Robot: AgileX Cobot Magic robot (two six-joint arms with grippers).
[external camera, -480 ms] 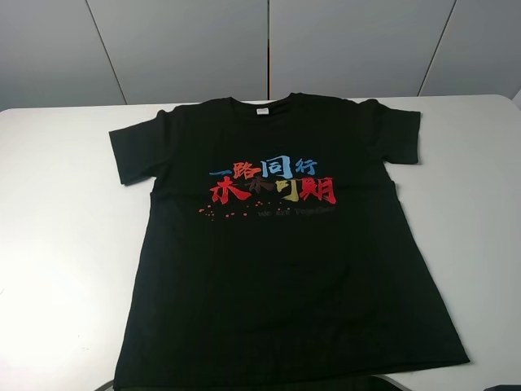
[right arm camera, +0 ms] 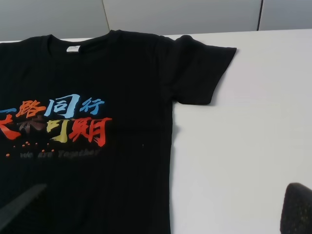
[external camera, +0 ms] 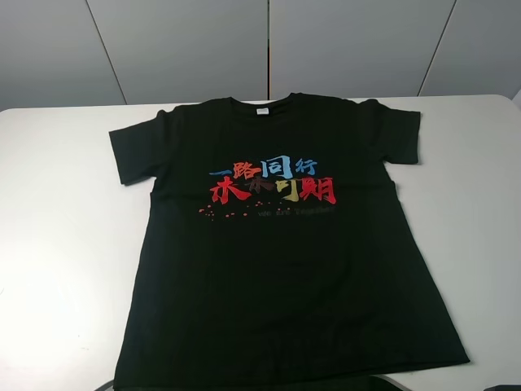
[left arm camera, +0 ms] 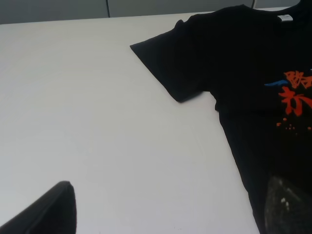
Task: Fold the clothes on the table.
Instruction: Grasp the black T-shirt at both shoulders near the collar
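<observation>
Both end effectors are spread wide and grip nothing. The left end effector point(left arm camera: 170, 195) is over bare tabletop point(external camera: 57, 244) beside one sleeve; the right end effector point(right arm camera: 168, 195) is over the opposite side seam. The T-shirt point(external camera: 277, 269) lies flat and centred, print up, hem at the near edge, with broad white margins outside both sleeves.

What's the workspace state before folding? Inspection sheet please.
Surface: white table, matte, bare around the shirt.
Job's things: black T-shirt lying flat, print up, white neck label toward the far edge, both sleeves spread, no fold made yet.
Clutter: nothing seen.
Grippers: left end effector open, holding nothing, above the shirt's side edge; right end effector open, holding nothing, above the opposite side edge.
Cables: nothing seen.
Surroundings: grey wall panels behind the table.
</observation>
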